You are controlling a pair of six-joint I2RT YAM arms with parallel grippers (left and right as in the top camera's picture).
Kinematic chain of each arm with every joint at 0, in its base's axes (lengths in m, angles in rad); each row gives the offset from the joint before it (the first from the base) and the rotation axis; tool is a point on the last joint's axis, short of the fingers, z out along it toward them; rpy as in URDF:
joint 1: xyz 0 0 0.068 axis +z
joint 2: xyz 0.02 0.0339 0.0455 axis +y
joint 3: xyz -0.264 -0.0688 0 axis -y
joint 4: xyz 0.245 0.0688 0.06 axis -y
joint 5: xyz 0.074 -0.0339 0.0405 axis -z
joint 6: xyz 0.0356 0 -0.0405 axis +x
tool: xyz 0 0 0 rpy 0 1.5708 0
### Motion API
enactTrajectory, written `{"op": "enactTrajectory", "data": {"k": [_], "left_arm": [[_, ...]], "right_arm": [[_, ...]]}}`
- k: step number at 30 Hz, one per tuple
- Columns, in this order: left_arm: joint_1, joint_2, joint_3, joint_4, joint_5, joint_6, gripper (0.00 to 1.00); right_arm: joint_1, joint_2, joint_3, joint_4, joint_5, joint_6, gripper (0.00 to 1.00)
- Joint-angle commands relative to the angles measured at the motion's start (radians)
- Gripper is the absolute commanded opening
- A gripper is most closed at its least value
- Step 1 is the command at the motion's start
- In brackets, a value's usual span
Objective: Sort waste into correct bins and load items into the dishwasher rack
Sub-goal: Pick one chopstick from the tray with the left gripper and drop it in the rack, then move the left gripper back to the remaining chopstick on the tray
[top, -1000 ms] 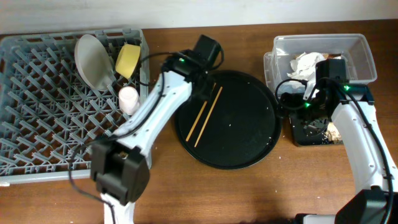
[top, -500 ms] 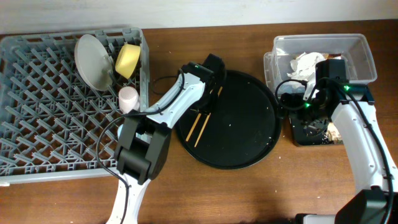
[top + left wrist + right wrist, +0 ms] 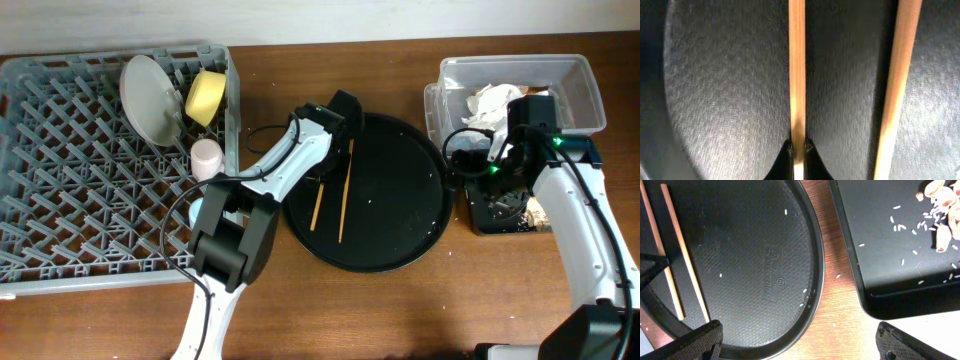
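Well, the left gripper (image 3: 796,152) was pinched shut around the middle of the first chopstick (image 3: 796,75). The second chopstick (image 3: 897,75) lay close beside it and was not in the pinch at all. Both sticks lay flat on the round black tray (image 3: 400,220), near the dishwasher rack (image 3: 60,200).

If the arm lifted now, only one stick would probably go up and the other would be left behind. The stick was thin, smooth and held near its middle, so either end could droop, swing or slide out. It could also bump the second chopstick and roll it away. On the way over, the hanging end might hit the rack's wall. The rack floor was full of holes, so a thin stick might slip right through.

The right gripper (image 3: 799,342) was spread wide with nothing in it, over the edge of the shallow black tray (image 3: 900,280), well away from the sticks.
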Motion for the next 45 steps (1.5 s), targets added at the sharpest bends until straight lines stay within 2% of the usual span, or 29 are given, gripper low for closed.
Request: {"op": "enactTrajectory", "data": {"k": [1, 4, 10, 14, 15, 17, 23, 29, 30, 31, 32, 37, 40, 42, 45], "left_arm": [[0.025, -0.059, 0.185, -0.111, -0.021, 0.047, 0.01], [0.116, -0.182, 0.436, -0.358, -0.139, 0.047, 0.01], [0.394, -0.405, 0.473, -0.609, -0.162, 0.054, 0.01], [0.530, -0.457, 0.389, -0.609, -0.166, 0.108, 0.01], [0.581, -0.456, 0.317, -0.601, -0.167, 0.164, 0.01], [0.597, -0.456, 0.250, -0.581, -0.173, 0.196, 0.01], [0.647, -0.456, -0.093, -0.352, -0.319, 0.196, 0.01], [0.659, -0.456, -0.257, -0.214, -0.323, 0.245, 0.02], [0.659, -0.456, -0.258, -0.210, -0.319, 0.244, 0.29], [0.659, -0.456, -0.258, -0.207, -0.314, 0.245, 0.44], [0.659, -0.456, -0.256, -0.203, -0.302, 0.244, 0.52], [0.658, -0.474, -0.146, -0.239, -0.126, 0.245, 0.54], [0.624, -0.537, -0.093, -0.223, 0.061, 0.245, 0.54], [0.535, -0.554, -0.093, -0.196, 0.171, 0.244, 0.54], [0.335, -0.523, -0.105, -0.131, 0.180, 0.240, 0.54]], "right_arm": [[-0.003, 0.004, -0.005, -0.009, -0.002, 0.001, 0.98], [-0.003, 0.004, -0.005, -0.011, -0.002, 0.001, 0.98], [-0.003, 0.004, -0.005, -0.008, -0.002, 0.001, 0.99], [-0.003, 0.004, -0.005, -0.008, -0.002, 0.001, 0.98], [-0.003, 0.004, -0.005, -0.007, -0.002, 0.001, 0.99], [-0.003, 0.004, -0.005, -0.004, -0.002, 0.001, 0.98], [-0.003, 0.004, -0.005, -0.008, -0.002, 0.001, 0.98], [-0.003, 0.004, -0.005, -0.011, -0.002, 0.001, 0.99], [-0.003, 0.004, -0.005, -0.010, -0.002, 0.002, 0.98], [-0.003, 0.004, -0.005, -0.011, -0.003, 0.002, 0.98], [-0.003, 0.004, -0.005, -0.011, -0.003, 0.002, 0.98], [-0.003, 0.004, -0.005, -0.010, -0.002, 0.002, 0.98], [-0.003, 0.004, -0.005, -0.010, -0.002, 0.002, 0.99], [-0.003, 0.004, -0.005, -0.009, -0.002, 0.002, 0.98], [-0.003, 0.004, -0.005, -0.011, -0.002, 0.002, 0.98]]}}
